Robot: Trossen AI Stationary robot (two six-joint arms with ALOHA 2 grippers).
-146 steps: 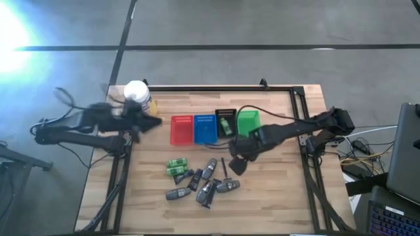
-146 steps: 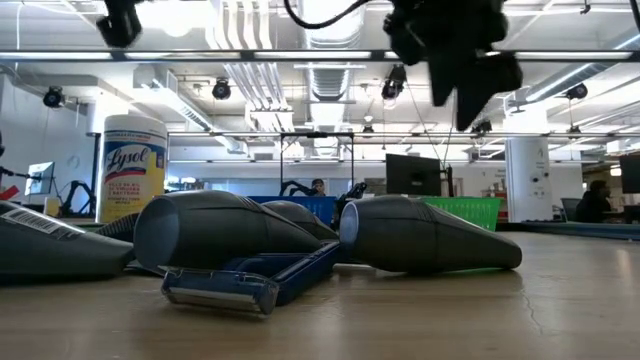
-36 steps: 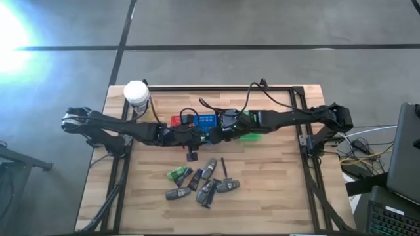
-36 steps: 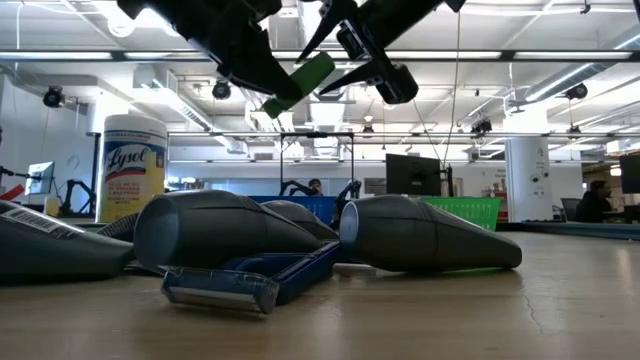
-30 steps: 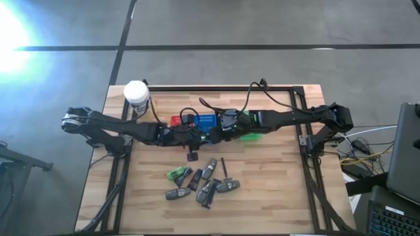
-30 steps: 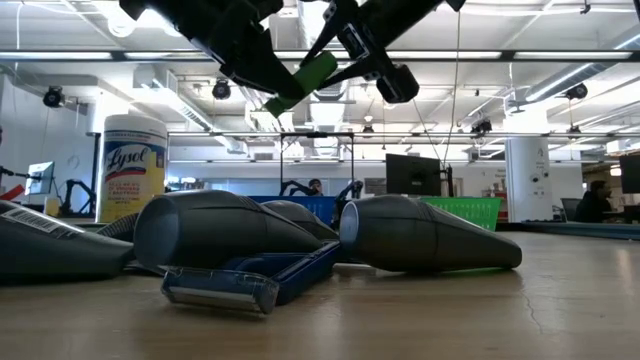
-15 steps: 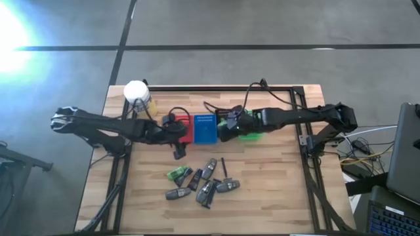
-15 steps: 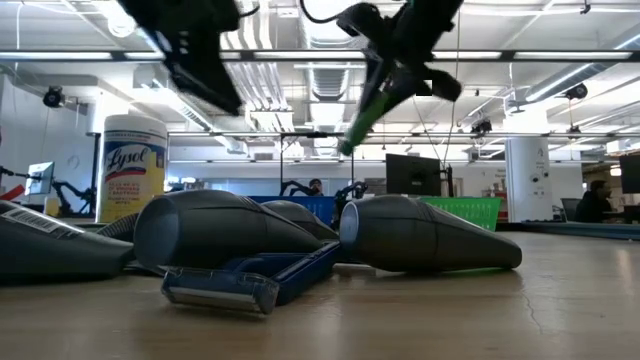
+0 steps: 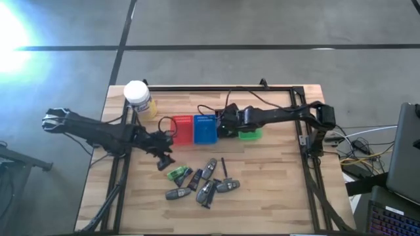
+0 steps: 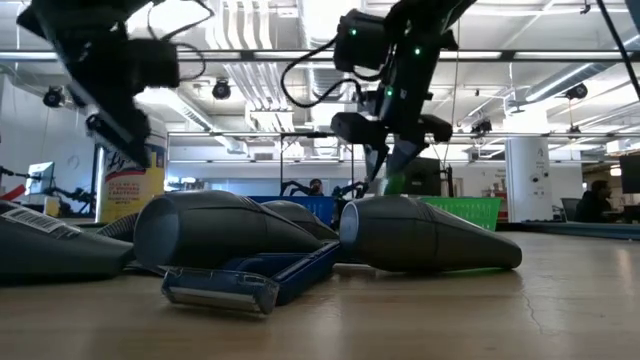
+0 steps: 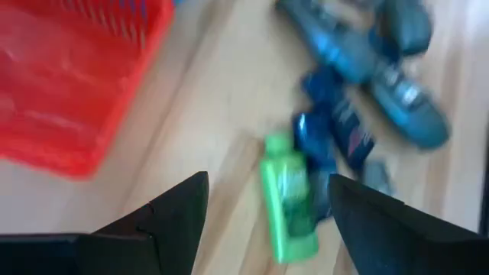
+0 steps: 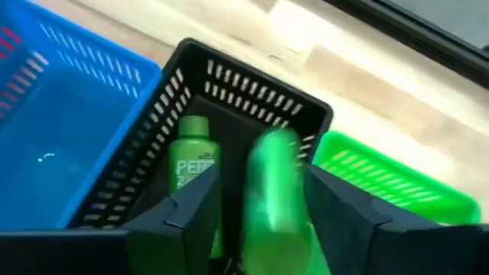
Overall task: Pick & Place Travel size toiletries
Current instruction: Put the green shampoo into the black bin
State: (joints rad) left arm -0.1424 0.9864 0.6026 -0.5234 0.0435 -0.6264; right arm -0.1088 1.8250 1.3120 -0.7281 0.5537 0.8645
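My right gripper (image 12: 263,191) hangs over the black tray (image 12: 229,99), fingers pointing down and apart. A blurred green bottle (image 12: 275,191) is between them, with a gap at one finger. A second green bottle (image 12: 187,179) lies in the tray. My left gripper (image 9: 164,160) is open and empty, well above the table left of the pile. The pile lies on the wood: a green bottle (image 11: 289,198), dark grey tubes (image 9: 209,170) and a thin dark stick (image 9: 224,167). My right gripper stands with one finger on either side of the green bottle's body (image 12: 271,218), coming from above. I cannot tell whether either finger touches it. The bottle is tilted over the inside of the black tray.
The red (image 9: 182,130), blue (image 9: 205,129), black and green (image 9: 249,134) trays stand in a row at mid-table. A white-capped yellow jar (image 9: 138,95) stands at the far left corner. In the low view, grey tubes (image 10: 225,230) and a blue razor (image 10: 250,280) lie close up.
Both grippers met above the trays on a green bottle. My left gripper let go and went toward the table's left and near edge, down beside the pile. My right gripper carried the bottle right, over the black tray, tipped downward and lowered.
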